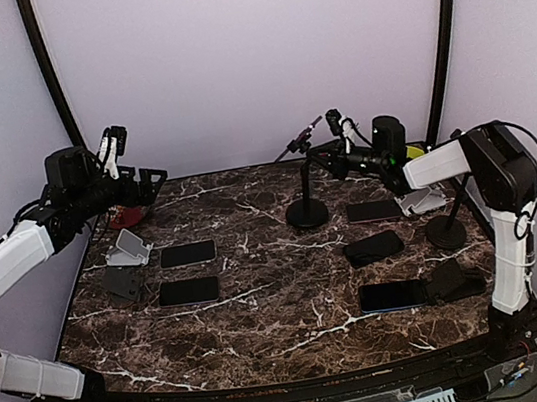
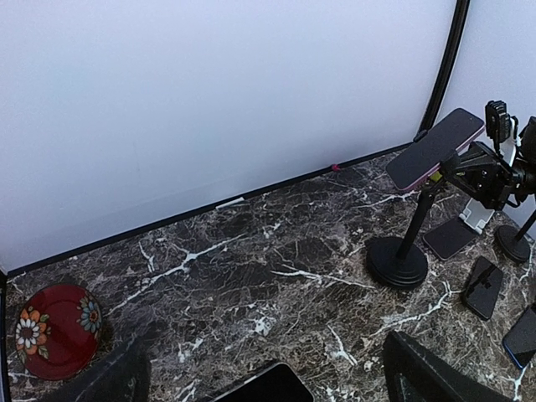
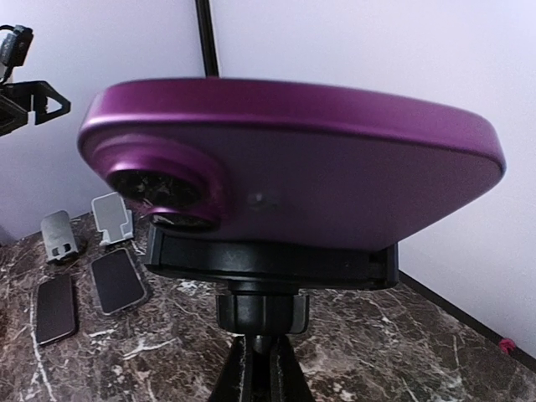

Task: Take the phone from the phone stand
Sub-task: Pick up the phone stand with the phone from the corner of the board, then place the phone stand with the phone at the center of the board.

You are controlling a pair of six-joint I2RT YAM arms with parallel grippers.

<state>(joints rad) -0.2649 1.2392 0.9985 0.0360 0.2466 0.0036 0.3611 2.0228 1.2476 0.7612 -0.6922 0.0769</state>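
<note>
- Step in hand: moving the stand, by its pole, with glossy purple phone (image 3: 293,159). Not lifted yet; tilted in the clamp of black round-base pole stand (image 1: 306,210), far-centre on dark marble counter (image 1: 283,300).
- Right gripper (image 1: 327,155): jaws closed on the stand's pole just below the clamp, no hold on phone visible.
- Left gripper (image 1: 153,183): jaws wide apart, well away at far left.
- Next, likely: open right jaws, bracket phone edge, clamp, pull clear of the cradle.
</note>
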